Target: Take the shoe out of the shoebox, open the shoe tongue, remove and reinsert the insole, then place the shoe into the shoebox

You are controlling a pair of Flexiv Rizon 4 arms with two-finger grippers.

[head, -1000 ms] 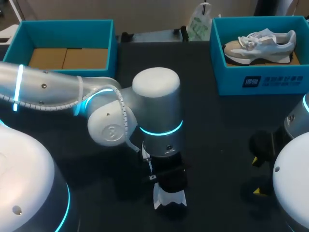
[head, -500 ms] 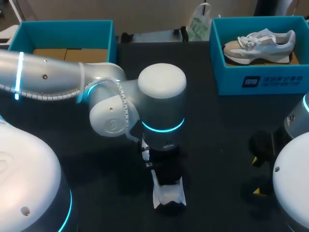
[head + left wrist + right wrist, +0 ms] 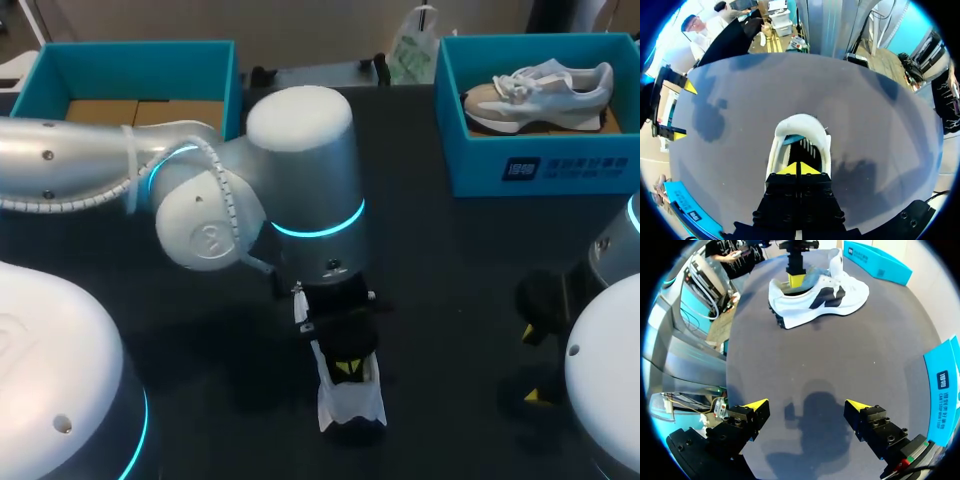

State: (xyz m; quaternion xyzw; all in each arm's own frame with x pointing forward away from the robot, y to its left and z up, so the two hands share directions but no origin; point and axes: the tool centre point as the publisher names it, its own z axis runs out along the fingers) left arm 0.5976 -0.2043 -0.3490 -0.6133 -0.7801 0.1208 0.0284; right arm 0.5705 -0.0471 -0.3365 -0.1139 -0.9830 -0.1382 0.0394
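The white sneaker with a black side mark (image 3: 338, 405) stands upright on the dark counter (image 3: 450, 260). The left hand (image 3: 799, 169), fingertips pressed together, dips into its opening. The right hand (image 3: 807, 407) hovers nearby, spread wide and holding nothing.

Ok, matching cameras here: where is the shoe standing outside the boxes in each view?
Head view: shoe at the bottom middle, under the left claw.
Left wrist view: shoe around the left claw's tips.
Right wrist view: shoe well ahead of the right claw.
Shared landmark: left claw's yellow tips in the shoe's opening.
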